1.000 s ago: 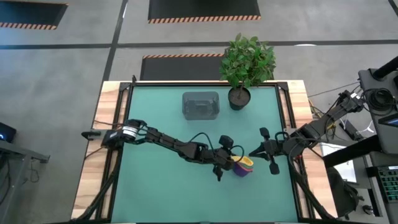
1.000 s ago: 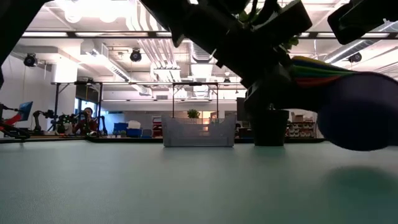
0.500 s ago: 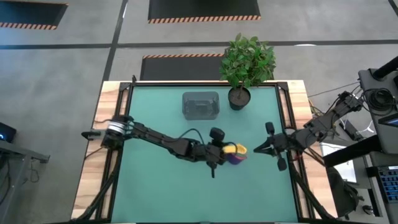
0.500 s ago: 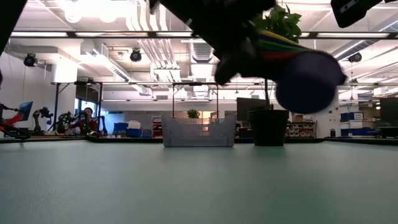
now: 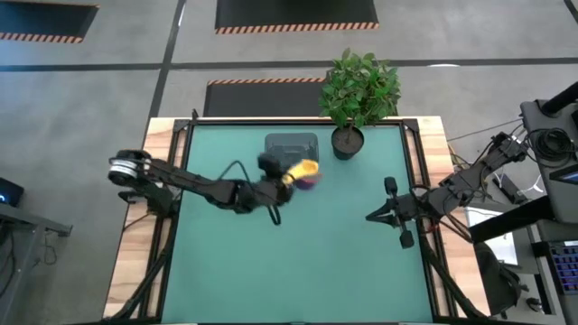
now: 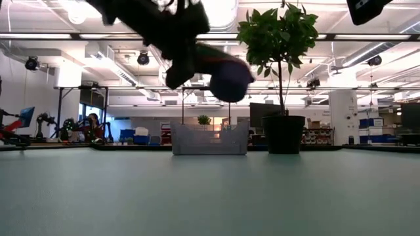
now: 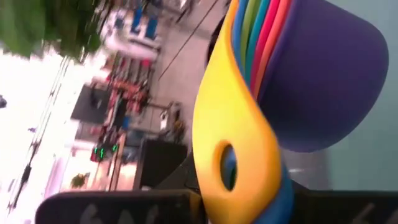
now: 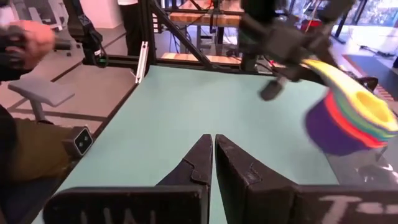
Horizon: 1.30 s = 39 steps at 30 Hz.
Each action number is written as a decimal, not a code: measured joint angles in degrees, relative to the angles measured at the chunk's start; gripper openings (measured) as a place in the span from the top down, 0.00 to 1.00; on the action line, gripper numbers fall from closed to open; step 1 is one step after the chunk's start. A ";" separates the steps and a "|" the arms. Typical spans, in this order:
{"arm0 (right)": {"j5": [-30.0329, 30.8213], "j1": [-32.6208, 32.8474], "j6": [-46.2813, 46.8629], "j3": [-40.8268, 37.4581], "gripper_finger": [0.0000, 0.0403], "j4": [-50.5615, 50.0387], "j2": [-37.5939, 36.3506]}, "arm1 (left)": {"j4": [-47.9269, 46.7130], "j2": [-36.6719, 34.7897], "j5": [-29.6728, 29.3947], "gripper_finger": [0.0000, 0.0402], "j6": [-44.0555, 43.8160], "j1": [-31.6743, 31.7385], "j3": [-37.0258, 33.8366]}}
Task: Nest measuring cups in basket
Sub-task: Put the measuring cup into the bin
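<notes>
Measuring cups [image 5: 303, 172] sit nested in one stack, purple outermost at the bottom, then red, orange, blue and green rims, with the yellow cup and its holed flat handle uppermost. The left gripper [image 5: 287, 177] pinches the stack by the handles, holding it in the air just in front of the basket [image 5: 291, 144]. The right gripper [image 5: 372, 217] waits high on the right, fingers pressed together on nothing

My overhead camera looks straight down on the whole tabletop [image 5: 298, 262]. My low one sits at surface level, facing the basket [image 6: 210, 139] and the room behind. Each wrist camera looks along its own claw; both catch the stacked measuring cups [image 8: 348, 115], the left very close.
</notes>
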 joint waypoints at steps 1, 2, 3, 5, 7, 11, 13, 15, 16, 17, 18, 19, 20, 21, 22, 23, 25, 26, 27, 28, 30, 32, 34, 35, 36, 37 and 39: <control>0.01 0.00 -0.25 0.00 0.98 0.47 0.24 | 2.31 -0.80 0.10 0.94 0.59 1.50 -2.01; 0.04 0.00 -0.45 0.00 0.98 0.83 0.65 | 4.95 -1.52 0.23 0.94 1.26 2.96 -4.03; 0.07 0.00 -0.66 0.00 0.98 1.13 0.90 | 7.47 -1.90 0.27 0.94 2.11 4.52 -5.83; 0.35 0.00 -0.90 0.00 0.98 1.63 1.51 | 14.25 -1.96 0.53 0.94 4.15 7.35 -9.09; 0.55 -0.02 -0.87 0.00 0.98 2.11 2.12 | 20.10 -1.98 1.02 0.94 6.78 9.74 -11.43; 2.09 -0.04 -0.86 0.00 0.98 2.06 3.10 | 26.35 -0.78 4.38 0.94 8.45 12.86 -12.91; 2.90 -0.04 -0.86 0.00 0.98 2.04 3.44 | 26.21 0.32 5.56 0.94 8.10 14.02 -13.02; 3.13 -0.04 -0.86 0.00 0.98 2.12 3.59 | 26.08 1.32 5.52 0.93 8.22 14.75 -12.87; 3.13 -0.04 -0.88 0.00 0.98 2.04 3.59 | 26.43 1.81 5.32 0.93 8.59 14.94 -12.65; 3.13 -0.04 -0.85 0.00 0.98 2.07 3.61 | 26.45 2.23 5.27 0.93 9.22 15.10 -12.57; 3.18 -0.04 -0.84 0.00 0.98 2.06 3.61 | 26.42 2.78 5.21 0.93 9.89 15.31 -12.55; 3.36 -0.04 -0.87 0.00 0.98 2.10 3.59 | 26.31 3.31 5.22 0.93 10.31 15.47 -12.41; 3.41 -0.04 -0.88 0.00 0.98 2.08 3.59 | 26.08 3.82 5.23 0.93 10.59 15.59 -12.20; 3.47 -0.04 -0.86 0.00 0.98 2.04 3.59 | 26.00 4.02 5.22 0.93 10.79 15.70 -12.11; 3.52 -0.04 -0.86 0.00 0.98 2.06 3.59 | 25.99 4.24 5.07 0.93 11.18 15.76 -11.91; 3.54 -0.04 -0.88 0.00 0.98 2.04 3.59 | 26.11 4.34 4.95 0.93 11.68 15.78 -11.53; 3.54 -0.04 -0.79 0.00 0.98 2.02 3.61 | 26.36 4.34 4.97 0.93 13.15 15.75 -10.97; 3.54 -0.04 -0.77 0.00 0.98 2.02 3.61 | 26.33 4.34 5.05 0.93 14.05 15.74 -10.71; 3.54 -0.04 -0.81 0.00 0.98 2.00 3.61 | 26.29 4.34 5.30 0.93 15.27 15.74 -10.43; 3.54 -0.04 -0.84 0.00 0.98 2.00 3.61 | 26.11 4.34 5.59 0.93 16.55 15.86 -10.21; 3.54 -0.04 -0.85 0.00 0.98 2.00 3.61 | 25.77 4.34 6.14 0.93 18.54 16.23 -9.83; 3.54 -0.04 -0.83 0.00 0.98 1.97 3.61 | 25.40 4.34 7.09 0.93 19.40 16.52 -9.74; 3.54 -0.04 -0.74 0.00 0.98 1.96 3.61 | 25.68 4.33 6.92 0.93 19.00 16.50 -9.76; 3.54 -0.04 -0.73 0.00 0.98 1.96 3.61 | 26.20 4.25 6.98 0.93 18.21 16.48 -9.76; 3.54 -0.04 -0.73 0.00 0.98 1.95 3.61 | 26.51 4.12 7.13 0.93 17.66 16.25 -9.76; 3.57 -0.04 -0.76 0.00 0.98 1.91 3.61 | 26.95 3.95 7.24 0.93 17.52 16.05 -9.77; 4.59 -0.04 -0.85 0.00 0.98 1.88 3.61 | 27.52 3.73 8.19 0.93 17.59 16.00 -9.76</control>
